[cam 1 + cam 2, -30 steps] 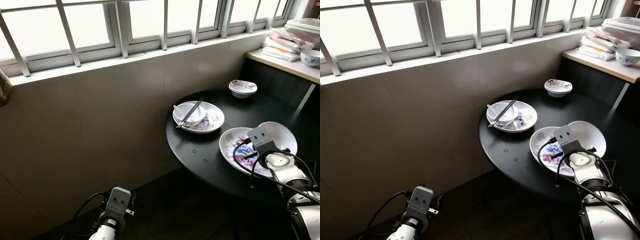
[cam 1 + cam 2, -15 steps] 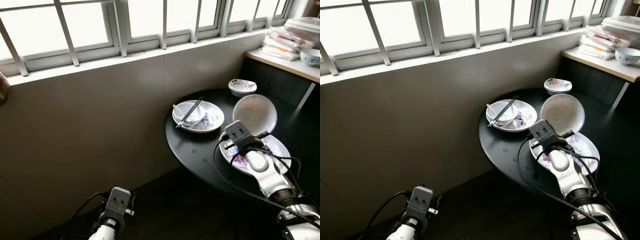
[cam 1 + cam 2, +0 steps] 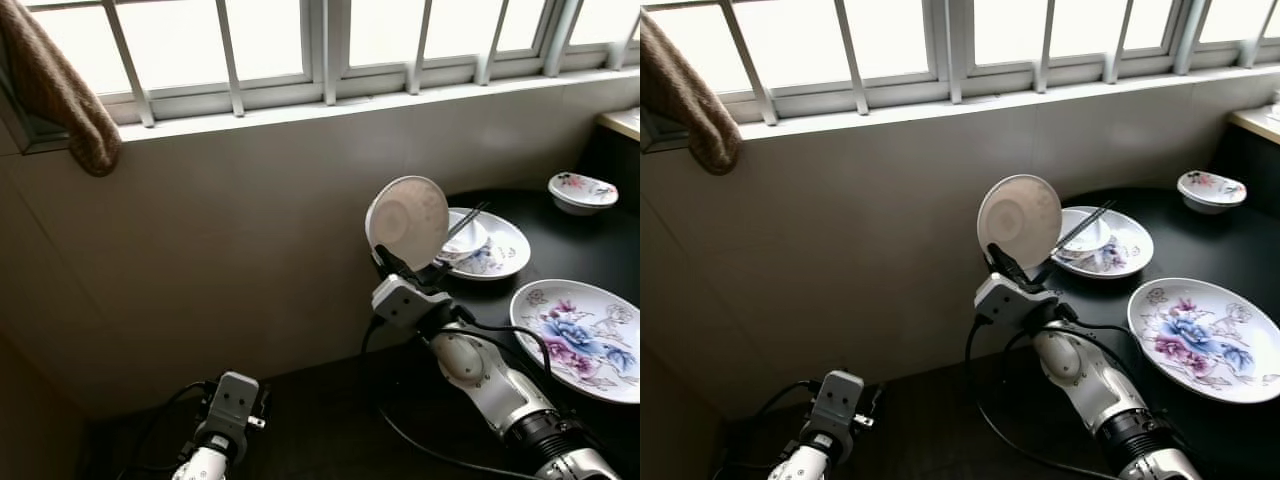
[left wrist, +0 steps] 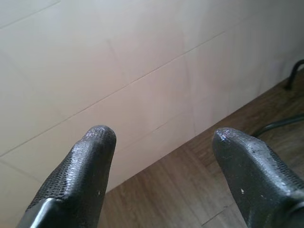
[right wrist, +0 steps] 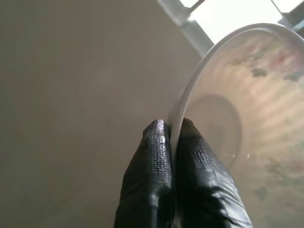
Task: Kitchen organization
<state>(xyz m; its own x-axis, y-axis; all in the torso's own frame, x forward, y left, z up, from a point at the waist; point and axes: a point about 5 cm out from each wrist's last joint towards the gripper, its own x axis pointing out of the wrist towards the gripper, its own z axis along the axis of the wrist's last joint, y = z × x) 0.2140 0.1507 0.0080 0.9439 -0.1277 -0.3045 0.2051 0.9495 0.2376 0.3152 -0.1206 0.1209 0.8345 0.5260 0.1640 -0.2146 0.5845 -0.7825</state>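
The white bowl [image 3: 407, 220] has been lifted off the floral plate [image 3: 583, 336] and is now pinched by its rim in the right gripper [image 5: 172, 142], upright above it, so carrying off looks underway.

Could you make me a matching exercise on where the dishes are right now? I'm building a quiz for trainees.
Things:
1. lifted bowl
2. large floral plate
3. chopsticks
4. small floral bowl

States:
A. lying flat on the black table, nearest the robot
B. resting across a white bowl on a plate
C. at the table's far side, by itself
D. pinched by its rim in the right end effector, held on edge

Pairs: 1-D, 2-A, 3-B, 4-C
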